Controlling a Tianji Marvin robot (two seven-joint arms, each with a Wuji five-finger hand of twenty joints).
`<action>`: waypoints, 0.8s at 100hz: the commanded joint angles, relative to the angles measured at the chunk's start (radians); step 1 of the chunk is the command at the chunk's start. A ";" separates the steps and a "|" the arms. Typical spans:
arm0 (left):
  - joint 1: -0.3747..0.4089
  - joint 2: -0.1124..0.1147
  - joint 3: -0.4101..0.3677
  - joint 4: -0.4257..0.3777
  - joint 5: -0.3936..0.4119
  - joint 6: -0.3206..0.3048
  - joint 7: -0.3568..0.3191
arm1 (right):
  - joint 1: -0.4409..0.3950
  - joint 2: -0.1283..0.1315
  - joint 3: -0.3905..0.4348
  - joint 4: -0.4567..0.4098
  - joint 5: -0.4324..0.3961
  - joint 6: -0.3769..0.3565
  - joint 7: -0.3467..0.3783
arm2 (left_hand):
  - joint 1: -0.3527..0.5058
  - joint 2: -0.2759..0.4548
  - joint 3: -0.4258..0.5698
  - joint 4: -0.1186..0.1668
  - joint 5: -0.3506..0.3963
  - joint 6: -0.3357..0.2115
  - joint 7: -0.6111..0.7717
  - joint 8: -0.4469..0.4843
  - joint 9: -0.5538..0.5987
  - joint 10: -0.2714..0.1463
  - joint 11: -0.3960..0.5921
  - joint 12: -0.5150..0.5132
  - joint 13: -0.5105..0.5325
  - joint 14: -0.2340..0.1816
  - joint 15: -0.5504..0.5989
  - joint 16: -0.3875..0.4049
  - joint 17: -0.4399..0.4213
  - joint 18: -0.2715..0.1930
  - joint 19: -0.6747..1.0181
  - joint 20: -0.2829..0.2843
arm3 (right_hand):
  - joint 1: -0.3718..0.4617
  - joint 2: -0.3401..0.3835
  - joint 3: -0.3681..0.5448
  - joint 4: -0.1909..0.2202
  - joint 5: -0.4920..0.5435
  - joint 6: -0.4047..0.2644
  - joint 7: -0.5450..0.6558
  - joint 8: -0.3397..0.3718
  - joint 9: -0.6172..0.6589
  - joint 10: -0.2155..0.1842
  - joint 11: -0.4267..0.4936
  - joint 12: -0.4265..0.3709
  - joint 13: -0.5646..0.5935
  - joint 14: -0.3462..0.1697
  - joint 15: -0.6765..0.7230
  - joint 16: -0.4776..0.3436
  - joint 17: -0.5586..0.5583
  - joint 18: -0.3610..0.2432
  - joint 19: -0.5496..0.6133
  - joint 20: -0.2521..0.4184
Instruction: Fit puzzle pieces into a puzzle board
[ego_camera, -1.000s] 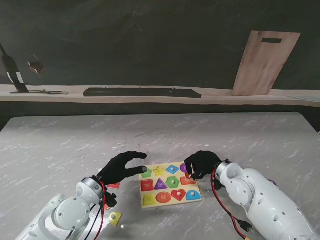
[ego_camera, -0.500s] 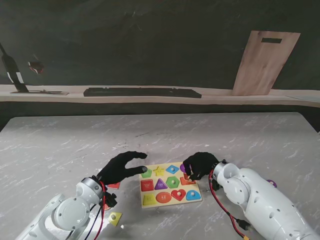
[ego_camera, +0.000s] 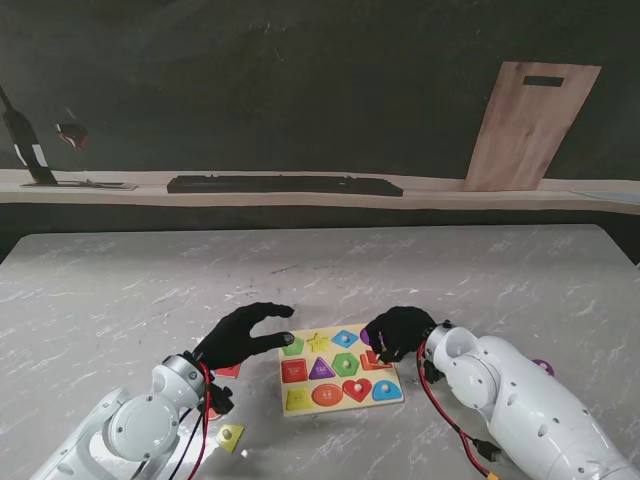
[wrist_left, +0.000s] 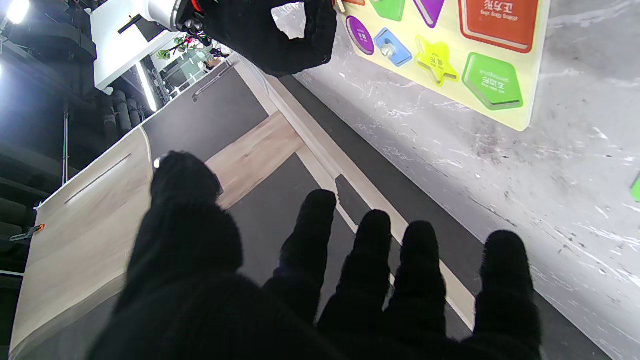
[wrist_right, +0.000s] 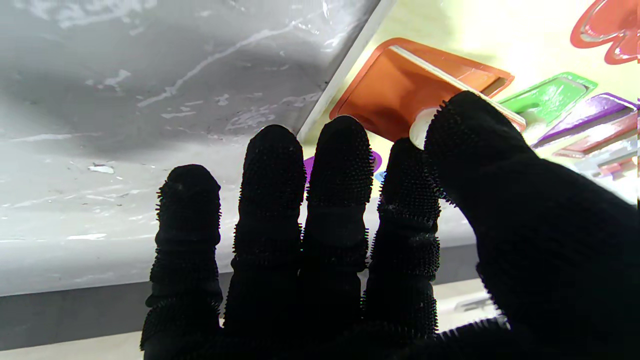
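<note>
Our board (ego_camera: 339, 366) lies between our two arms, near us, and most of its slots look filled: green pentagon, yellow star, blue diamond, red square, purple triangle, green hexagon, heart and others sit flat. Loose pieces are left on the table by our left arm: a yellow one (ego_camera: 230, 435) nearest us and a red one (ego_camera: 228, 371) partly under the wrist. A small purple thing (ego_camera: 543, 366) shows beside our right arm; we cannot tell whether it is a piece.

Our right hand (ego_camera: 398, 331) is over the board's right edge. In its wrist view the thumb (wrist_right: 467, 130) and first finger pinch the white knob of an orange piece (wrist_right: 400, 90), which sits tilted over its slot, one edge raised, not yet seated. The other fingers are straight and close together.

Our left hand (ego_camera: 243, 336) hovers just left of the board, fingers spread and lightly curled, holding nothing.

We judge the job mostly done: seat the orange piece, then fetch the loose ones.
</note>
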 joint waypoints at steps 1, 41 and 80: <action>0.004 -0.001 -0.001 -0.003 0.000 -0.002 0.000 | 0.000 0.000 -0.011 0.003 -0.006 -0.005 0.005 | 0.010 0.027 -0.024 0.024 0.012 -0.028 -0.015 -0.004 0.002 -0.008 -0.016 -0.011 -0.015 -0.012 -0.002 -0.006 -0.011 -0.104 0.011 0.006 | 0.049 0.022 0.020 0.041 0.005 -0.052 0.038 0.024 -0.013 0.024 0.027 0.010 -0.013 -0.011 0.020 0.008 -0.010 0.015 0.023 -0.004; 0.005 -0.001 -0.002 -0.005 0.000 -0.002 0.000 | 0.025 0.004 -0.067 0.036 -0.047 -0.010 -0.030 | 0.010 0.028 -0.024 0.024 0.013 -0.030 -0.015 -0.004 0.002 -0.009 -0.016 -0.010 -0.014 -0.013 -0.002 -0.006 -0.011 -0.105 0.012 0.006 | 0.045 0.047 0.001 0.041 -0.015 -0.056 0.037 0.036 -0.033 0.026 0.050 0.025 -0.020 -0.011 0.040 0.018 -0.016 0.021 0.029 0.000; 0.005 -0.001 -0.001 -0.005 -0.003 0.002 -0.001 | 0.031 0.007 -0.117 0.048 -0.087 0.025 -0.056 | 0.010 0.031 -0.024 0.024 0.016 -0.028 -0.014 -0.004 0.002 -0.010 -0.016 -0.011 -0.015 -0.013 -0.002 -0.007 -0.011 -0.105 0.012 0.006 | 0.005 0.059 -0.027 0.046 -0.010 -0.025 0.051 0.035 -0.039 0.042 0.085 0.042 -0.017 0.005 0.069 0.024 -0.021 0.040 0.053 0.006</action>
